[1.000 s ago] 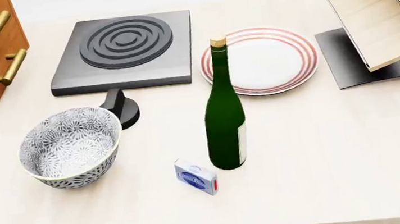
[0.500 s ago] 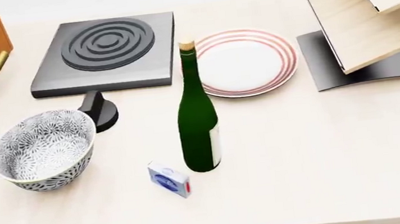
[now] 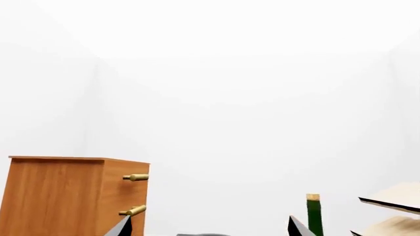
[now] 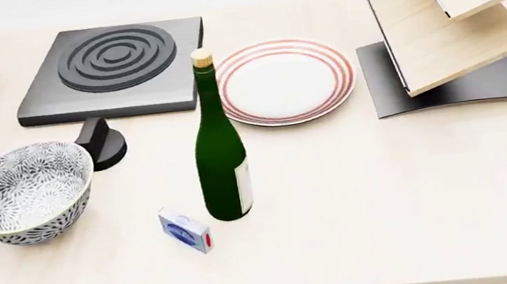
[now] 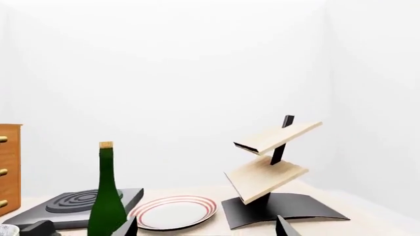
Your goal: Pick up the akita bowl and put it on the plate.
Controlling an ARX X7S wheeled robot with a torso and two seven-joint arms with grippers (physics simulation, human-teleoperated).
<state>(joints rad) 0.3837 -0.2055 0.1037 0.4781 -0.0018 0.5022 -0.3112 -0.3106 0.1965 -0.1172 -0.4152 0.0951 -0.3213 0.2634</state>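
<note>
From the head view we see the akita bowl (image 4: 25,193) well apart from the plate (image 4: 286,81); only wrist views show both grippers' tips, left gripper (image 3: 208,227) and right gripper (image 5: 206,227) spread.

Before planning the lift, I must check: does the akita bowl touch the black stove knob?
It may. The head view shows no bare table between the akita bowl and the knob.

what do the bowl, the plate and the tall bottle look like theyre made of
The akita bowl looks like glazed ceramic: white with a dense grey-blue floral print inside and out. The plate also reads as ceramic, smooth white with red rings near the rim. The bottle looks like dark green glass, glossy, with a tan stopper that may be cork. These are renders, so this is judged by look only.
</note>
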